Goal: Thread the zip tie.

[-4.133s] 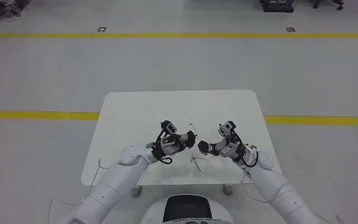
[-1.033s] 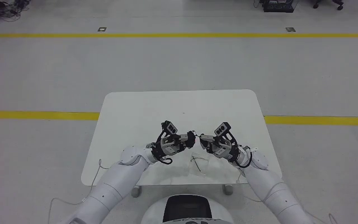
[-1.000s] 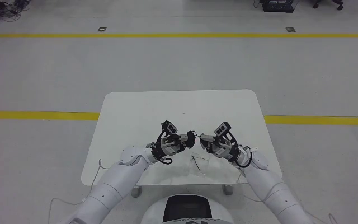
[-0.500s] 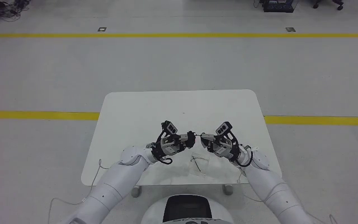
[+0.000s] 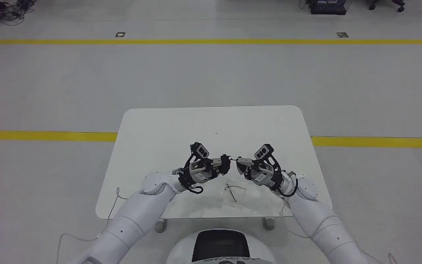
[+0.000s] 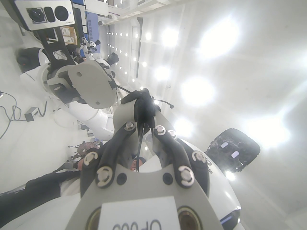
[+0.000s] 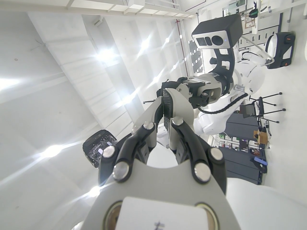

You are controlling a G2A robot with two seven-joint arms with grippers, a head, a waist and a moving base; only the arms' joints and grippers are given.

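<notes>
Both jaws pinch one black zip tie (image 5: 228, 158) (wrist labels cut off) above the table (image 5: 198, 125).

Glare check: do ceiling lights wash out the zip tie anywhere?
Left wrist view: lights flare behind the left gripper, and the zip tie reads as a dark silhouette. Right wrist view: light streaks beside the right gripper. Top view: even light on the table.

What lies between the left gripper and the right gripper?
A short stretch of the black zip tie spans the gap from left gripper to right gripper, as the top view shows.
</notes>
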